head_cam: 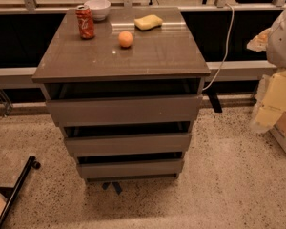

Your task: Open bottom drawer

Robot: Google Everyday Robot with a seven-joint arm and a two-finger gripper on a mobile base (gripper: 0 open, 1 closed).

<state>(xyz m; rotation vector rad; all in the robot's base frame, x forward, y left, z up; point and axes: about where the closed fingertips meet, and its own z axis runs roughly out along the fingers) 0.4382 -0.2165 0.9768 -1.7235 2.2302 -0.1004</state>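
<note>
The bottom drawer [131, 168] is the lowest of three grey-brown flat fronts on a small cabinet [119, 56] in the middle of the view. It sits pushed in, with a dark gap above it. The middle drawer [128, 143] and the taller top drawer [124, 109] above it are pushed in too. My gripper is in view. A white rounded shape [282, 37] at the right edge is part of my arm; it is well away from the drawers.
On the cabinet top stand a red soda can [85, 22], a white bowl [97, 8], an orange [126, 39] and a yellow sponge [148, 22]. A white cable [224, 46] hangs to the right. The yellowish pieces on the right are my gripper's fingers, and a black bar [14, 192] lies at the bottom left.
</note>
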